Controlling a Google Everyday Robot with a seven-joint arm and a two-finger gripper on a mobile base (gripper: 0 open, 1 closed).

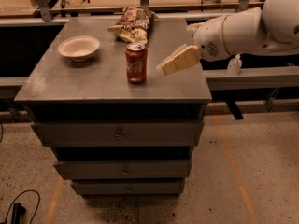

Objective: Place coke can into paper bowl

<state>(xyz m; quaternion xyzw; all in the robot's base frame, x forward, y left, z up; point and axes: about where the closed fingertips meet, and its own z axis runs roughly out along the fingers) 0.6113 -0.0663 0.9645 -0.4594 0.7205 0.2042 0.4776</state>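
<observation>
The coke can [136, 62], red with a silver top, stands upright near the middle of the grey cabinet top [84, 80]. The off-white paper bowl [79, 47] sits to its far left, empty. My gripper [164, 68] reaches in from the right on a white arm and hangs just right of the can, at about the can's height, apart from it.
A brown-and-yellow snack bag [133, 23] lies at the back of the cabinet top, behind the can. The cabinet has several drawers [117, 133] below. A rail and workbench run behind. A small white bottle [233, 65] stands on the ledge to the right.
</observation>
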